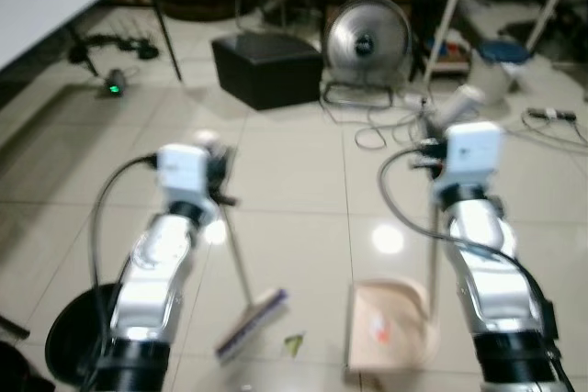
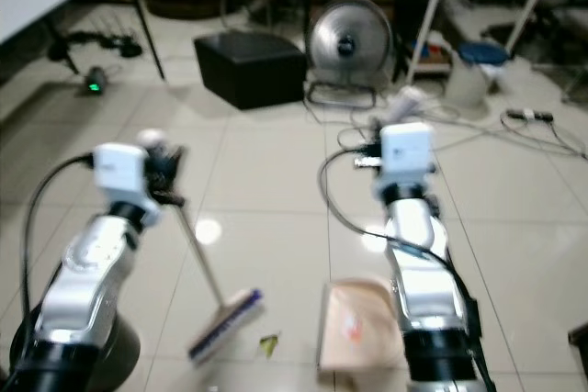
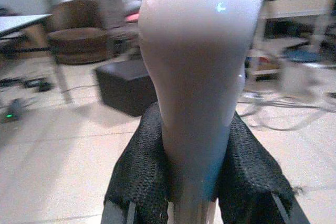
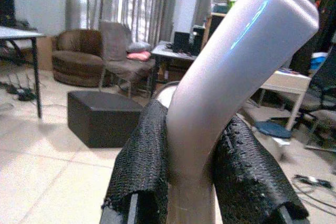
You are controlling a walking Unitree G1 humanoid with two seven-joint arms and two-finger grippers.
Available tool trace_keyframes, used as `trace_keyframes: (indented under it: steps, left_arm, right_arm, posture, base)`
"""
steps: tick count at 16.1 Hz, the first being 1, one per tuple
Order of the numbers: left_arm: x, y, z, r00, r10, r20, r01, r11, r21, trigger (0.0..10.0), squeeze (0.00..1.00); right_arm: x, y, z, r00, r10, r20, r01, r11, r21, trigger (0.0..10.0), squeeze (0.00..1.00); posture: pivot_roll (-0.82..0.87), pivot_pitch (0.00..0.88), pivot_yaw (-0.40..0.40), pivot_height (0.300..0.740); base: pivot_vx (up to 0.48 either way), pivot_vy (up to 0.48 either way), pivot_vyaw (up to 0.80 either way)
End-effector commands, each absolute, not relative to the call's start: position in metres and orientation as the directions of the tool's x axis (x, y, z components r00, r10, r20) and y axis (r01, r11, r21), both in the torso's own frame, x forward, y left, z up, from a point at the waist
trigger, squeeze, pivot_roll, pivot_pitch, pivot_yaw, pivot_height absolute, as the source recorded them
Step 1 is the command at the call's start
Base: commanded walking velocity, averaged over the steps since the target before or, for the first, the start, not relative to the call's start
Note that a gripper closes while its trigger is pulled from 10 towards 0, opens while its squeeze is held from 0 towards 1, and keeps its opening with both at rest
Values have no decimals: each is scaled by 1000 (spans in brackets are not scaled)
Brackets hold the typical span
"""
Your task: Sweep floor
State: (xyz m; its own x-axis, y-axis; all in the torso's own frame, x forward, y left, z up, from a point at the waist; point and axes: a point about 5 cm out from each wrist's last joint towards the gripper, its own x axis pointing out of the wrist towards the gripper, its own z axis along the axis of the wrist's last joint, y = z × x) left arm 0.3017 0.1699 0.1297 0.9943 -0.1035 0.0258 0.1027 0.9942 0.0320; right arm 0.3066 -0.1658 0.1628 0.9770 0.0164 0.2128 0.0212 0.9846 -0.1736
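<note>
End effectors clenched: left [image 3: 194, 182] on broom [image 1: 250, 317], right [image 4: 194, 182] on dustpan [image 1: 390, 323]; leaf scrap [image 1: 294, 344] between.

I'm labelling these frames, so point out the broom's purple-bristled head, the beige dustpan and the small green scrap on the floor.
broom head [image 1: 253, 321], left eye view, its bristle edge.
beige dustpan [image 1: 386, 323], left eye view, its tray.
green scrap [image 1: 294, 344], left eye view, its middle.

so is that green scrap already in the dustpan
No, the green scrap lies on the floor between the broom head and the dustpan.
</note>
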Motion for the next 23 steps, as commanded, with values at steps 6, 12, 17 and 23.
trace_keyframes:
  steps: [6,12,17,23]
  left_arm:
    - [309,195,127,986,127,103,-126,992,-16,10000,0]
    - [316,200,124,970,196,141,-190,980,-58,10000,0]
    - [318,197,126,958,213,194,-204,977,-67,10000,0]
    - [333,180,134,958,166,233,-152,985,-79,10000,0]
  right_arm:
    - [317,-183,153,959,2,282,69,968,-239,10000,0]
    - [329,-178,150,938,61,342,32,965,-260,10000,0]
    - [331,-138,143,898,175,404,-60,958,-281,10000,0]
    - [322,-92,124,880,228,417,-103,948,-299,10000,0]
  posture:
    - [93,229,51,740]
    - [165,330,70,740]
    - [205,369,96,740]
    - [225,368,134,740]
  base:
    - [0,0,0]
    - [0,0,0]
    - [0,0,0]
    - [0,0,0]
